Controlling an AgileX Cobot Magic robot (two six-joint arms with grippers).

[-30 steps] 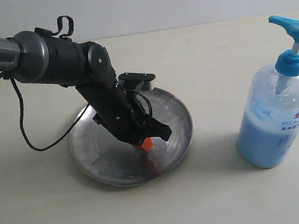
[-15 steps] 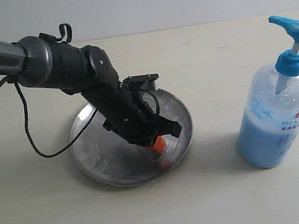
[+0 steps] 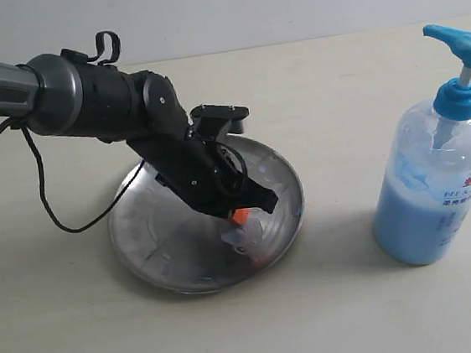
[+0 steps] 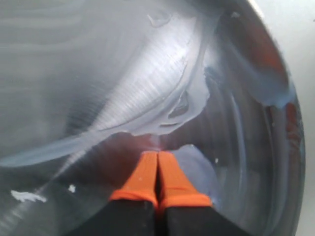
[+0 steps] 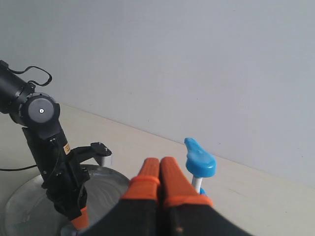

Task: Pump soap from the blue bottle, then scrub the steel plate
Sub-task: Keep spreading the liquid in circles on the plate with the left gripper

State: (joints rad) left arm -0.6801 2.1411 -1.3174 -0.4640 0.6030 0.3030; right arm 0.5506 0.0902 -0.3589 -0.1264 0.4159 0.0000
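Steel plate point(image 3: 148, 228) sits left of centre on the table point(image 3: 335, 326), with the blue bottle point(image 3: 435, 189) upright well off to its right. Left gripper point(image 4: 157, 158) is down on the plate's near-right part, pinched tight with nothing between its fingers point(image 4: 142, 177). The tips are at the edge of the soap point(image 4: 162, 98), which spreads away ahead of them, so I'd guess the scrub goes that way and it's the left arm's job. Right gripper point(image 5: 160, 169) is pinched empty too, held up well back from the pump head point(image 5: 199, 160), and only its own wrist cam shows it. Only the left wrist cam shows the smear streaks properly.
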